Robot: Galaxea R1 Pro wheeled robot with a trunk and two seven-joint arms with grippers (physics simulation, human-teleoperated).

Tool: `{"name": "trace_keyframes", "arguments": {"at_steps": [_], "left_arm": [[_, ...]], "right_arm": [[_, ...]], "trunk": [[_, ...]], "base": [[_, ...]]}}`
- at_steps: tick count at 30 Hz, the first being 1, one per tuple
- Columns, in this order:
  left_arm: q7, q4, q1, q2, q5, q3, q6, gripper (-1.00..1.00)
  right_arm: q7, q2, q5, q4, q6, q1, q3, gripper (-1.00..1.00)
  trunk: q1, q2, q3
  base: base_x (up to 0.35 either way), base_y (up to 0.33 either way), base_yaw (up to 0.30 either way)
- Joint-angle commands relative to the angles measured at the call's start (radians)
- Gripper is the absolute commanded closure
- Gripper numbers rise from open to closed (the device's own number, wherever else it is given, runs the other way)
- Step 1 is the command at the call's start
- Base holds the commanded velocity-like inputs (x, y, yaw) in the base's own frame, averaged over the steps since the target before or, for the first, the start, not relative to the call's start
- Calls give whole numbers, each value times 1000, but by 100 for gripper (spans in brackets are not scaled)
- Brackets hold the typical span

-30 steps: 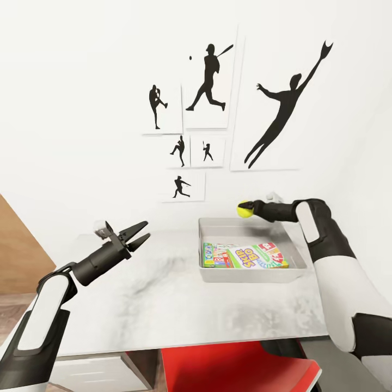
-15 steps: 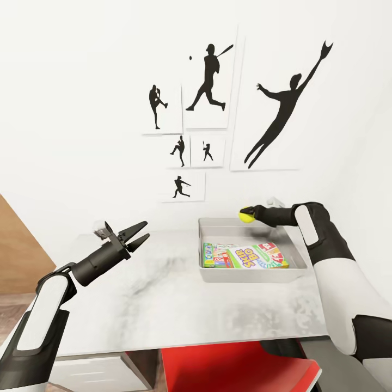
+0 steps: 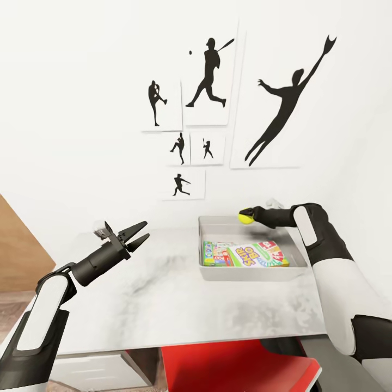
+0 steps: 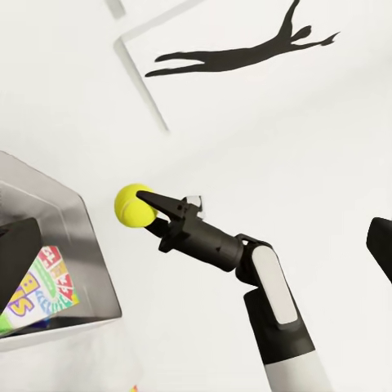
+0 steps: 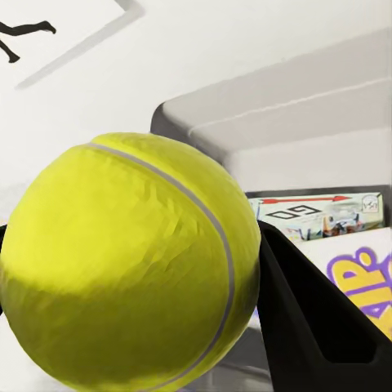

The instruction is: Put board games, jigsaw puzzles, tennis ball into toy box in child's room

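Right gripper lowered slightly, gripping tennis ball above toy box

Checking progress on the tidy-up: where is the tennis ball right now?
In the head view the tennis ball is held in the right end effector, in the air above the far rim of the toy box.

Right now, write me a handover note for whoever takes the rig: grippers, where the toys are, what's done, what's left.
Right gripper: shut on the tennis ball, held above the far part of the toy box, not yet released.
Left gripper: open, empty, hovering over the table to the left of the toy box.
In the toy box: printed game boxes lie flat on the bottom; how many, and whether the puzzles lie among them, cannot be told.
Done: some flat toys are in.
Left: open the fingers to drop the ball in, then check the bed and the rest of the room for leftovers.
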Motion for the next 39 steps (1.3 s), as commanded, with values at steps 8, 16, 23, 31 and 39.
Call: {"name": "trace_keyframes", "arguments": {"at_steps": [8, 16, 23, 31, 39], "left_arm": [[-4, 0, -1, 0, 0, 1, 5, -100], [-6, 0, -1, 0, 0, 1, 5, -100], [-19, 0, -1, 0, 2, 0, 4, -100], [-28, 0, -1, 0, 3, 0, 4, -100], [-30, 0, -1, 0, 7, -1, 4, -100]], "right_arm": [[-38, 10, 6, 62, 4, -10, -3, 100], [-60, 18, 6, 92, 4, -15, -3, 100], [-65, 22, 5, 103, 4, -17, -4, 100], [-66, 26, 5, 107, 4, -18, -4, 100], [-66, 40, 6, 107, 4, -27, -5, 100]], "trunk": [[1, -2, -15], [1, -2, -28], [1, -2, -39], [1, -2, -52], [1, -2, -65]], "base": [[0, 0, 0], [0, 0, 0], [0, 0, 0], [0, 0, 0], [0, 0, 0]]}}
